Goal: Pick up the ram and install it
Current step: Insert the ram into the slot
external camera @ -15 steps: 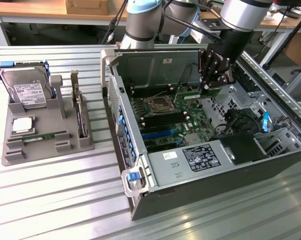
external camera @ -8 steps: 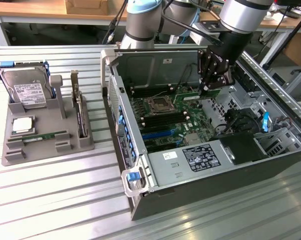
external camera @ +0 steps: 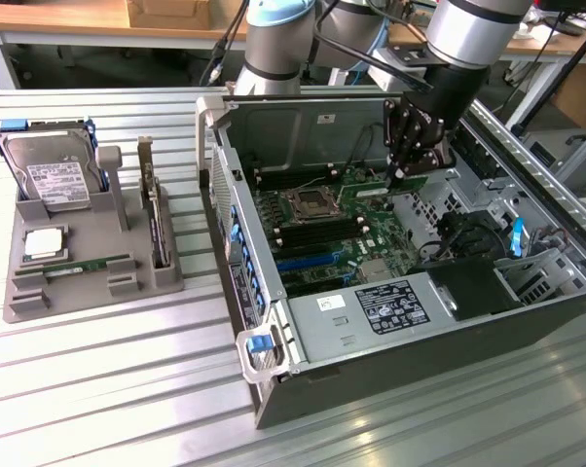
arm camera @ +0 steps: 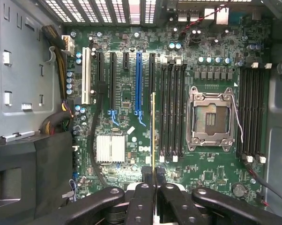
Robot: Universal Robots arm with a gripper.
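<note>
In the wrist view the ram (arm camera: 153, 133) appears edge-on as a thin green-yellow strip, pinched between my gripper's (arm camera: 153, 180) black fingers. It hangs over the motherboard (arm camera: 131, 65), just beside the nearer bank of black memory slots (arm camera: 173, 110) next to the CPU socket (arm camera: 211, 117). I cannot tell whether it touches a slot. The exterior view has my gripper (external camera: 402, 178) lowered inside the open computer case (external camera: 390, 321), above the green board. A second ram stick (external camera: 84, 265) stands on its edge in the grey holder (external camera: 30, 302) at the exterior view's left.
The grey holder also carries a silver hard drive (external camera: 54, 180), an upright card with a metal bracket (external camera: 155, 209) and a CPU chip (external camera: 42, 243). Another memory slot bank (arm camera: 253, 112), cables (arm camera: 56, 122) and case walls surround the gripper. A ribbed metal table (external camera: 128, 389) lies underneath.
</note>
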